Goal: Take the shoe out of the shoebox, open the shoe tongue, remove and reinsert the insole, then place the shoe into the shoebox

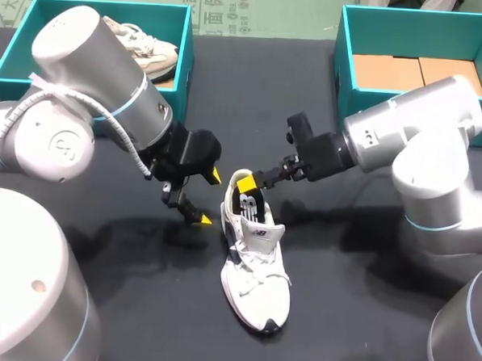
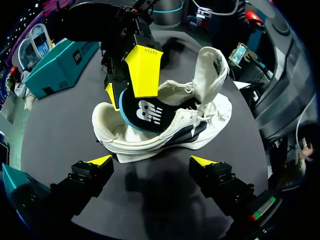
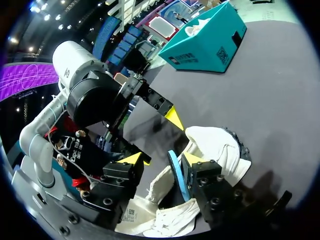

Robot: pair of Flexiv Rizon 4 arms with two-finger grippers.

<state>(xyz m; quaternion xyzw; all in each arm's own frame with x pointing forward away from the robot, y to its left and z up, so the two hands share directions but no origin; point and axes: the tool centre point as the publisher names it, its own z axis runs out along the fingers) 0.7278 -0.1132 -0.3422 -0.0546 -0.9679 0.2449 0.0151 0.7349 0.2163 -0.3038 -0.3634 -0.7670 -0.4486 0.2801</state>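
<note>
Dark table (image 1: 366,268) fills most of the head view. L arm (image 1: 76,91) comes in from upper left, R arm (image 1: 421,133) from the right edge.

Teal shoebox (image 1: 13,55) sits upper left w/ a second shoe (image 1: 147,50) inside. Other teal shoebox (image 1: 344,56) sits upper right, w/ cardboard sheets (image 1: 408,74) in it.

White shoe (image 1: 256,270) lies on the table at centre, below and between the boxes. Its heel points to the top of frame, toe to the bottom. Tongue (image 2: 212,65) is folded up and back, so the opening is exposed.

Dark insole (image 1: 250,205) w/ blue edge is in the heel opening, its heel end tilted up.

R gripper (image 3: 162,160) is at the shoe's heel, around the insole's raised end. Its fingers don't clamp the insole, just stand either side.

L gripper (image 1: 208,196) hangs just left of the heel, not touching the shoe. Its fingers are spread wide w/ nothing in them.
</note>
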